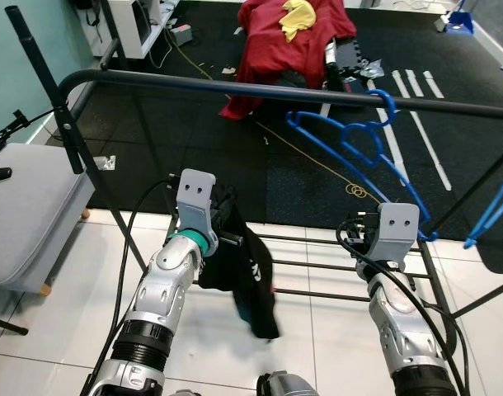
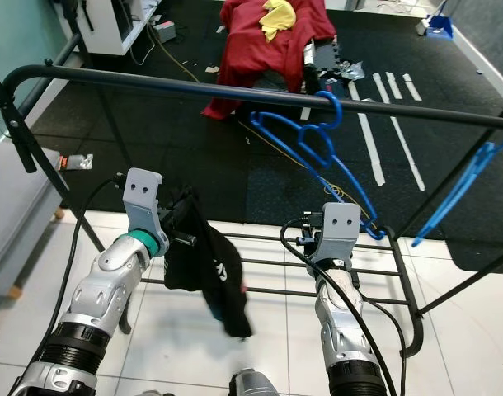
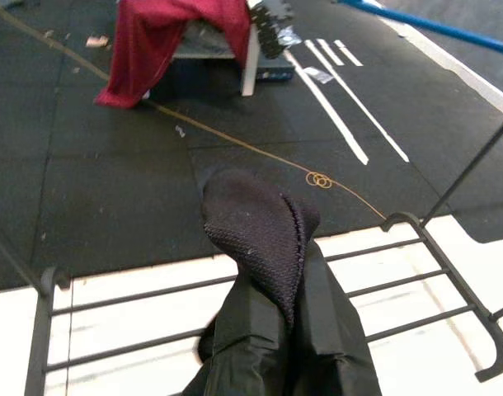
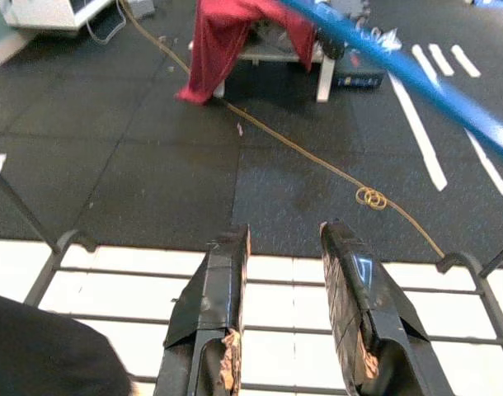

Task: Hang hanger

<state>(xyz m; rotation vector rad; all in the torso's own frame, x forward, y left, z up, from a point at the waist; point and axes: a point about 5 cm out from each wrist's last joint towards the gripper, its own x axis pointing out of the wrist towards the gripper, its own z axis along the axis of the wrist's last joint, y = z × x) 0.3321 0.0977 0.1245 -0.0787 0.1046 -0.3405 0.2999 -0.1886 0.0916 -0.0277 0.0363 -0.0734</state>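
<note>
So the big clothes rack (image 1: 235, 87) spans the whole scene, its top rail running across in front of the robot with the lower shelf bars over white tile, and beyond it there's a red cloth (image 1: 289, 41) draped over some low furniture on the dark mat. The blue hanger (image 1: 359, 136) already has its hook over the top rail, over toward the robot's right, and it hangs tilted, with its lower end right down beside the right gripper (image 4: 289, 280). That gripper's fingers are spread apart with nothing between them; in the right wrist view the blue bar runs above the fingers, clear of them. My guess is the hanging part is basically done, so the risks are all about backing away. The hook only rests over the rail, so if the right arm lifts or swings outward it could catch that low end and flip the hanger off. There's also a second blue hanger (image 1: 491, 210) at the far right edge that a wide swing could knock. The left gripper (image 3: 260, 247) is closed on a black garment (image 1: 247, 272) that droops down toward the shelf bars, so dragging the arm sideways might snag the fabric there, or tug the rack enough to shake the hanger loose. Smallest worry: the orange cord (image 1: 317, 161) on the mat, only an issue if it walks forward.
</note>
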